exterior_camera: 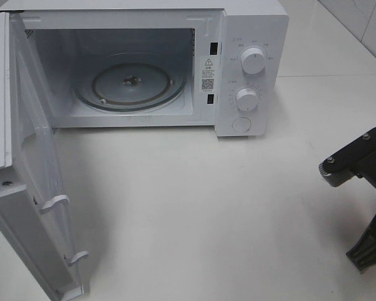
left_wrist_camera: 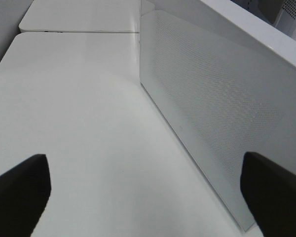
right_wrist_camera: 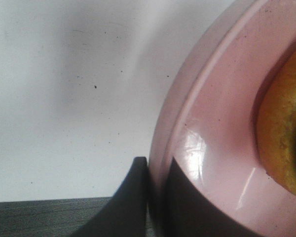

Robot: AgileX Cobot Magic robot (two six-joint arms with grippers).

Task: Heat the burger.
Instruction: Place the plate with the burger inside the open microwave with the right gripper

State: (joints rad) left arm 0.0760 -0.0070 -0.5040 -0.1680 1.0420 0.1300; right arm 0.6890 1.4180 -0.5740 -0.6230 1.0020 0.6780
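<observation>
While the microwave [exterior_camera: 250, 69] gapes, right gripper [right_wrist_camera: 157, 167] seemingly clamps plate [right_wrist_camera: 222, 98].

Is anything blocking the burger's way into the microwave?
Nothing visible does. The door stands wide open on the left, only the glass turntable sits inside, and no object shows on the table in front. The right pincer is shut on the rim of the plate carrying the burger.

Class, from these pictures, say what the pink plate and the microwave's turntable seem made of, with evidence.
Plate: glazed ceramic or glossy plastic, cannot tell which; smooth pink surface with bright highlights. Turntable: apparently clear glass; it looks see-through, and its moulded rings catch the light.
</observation>
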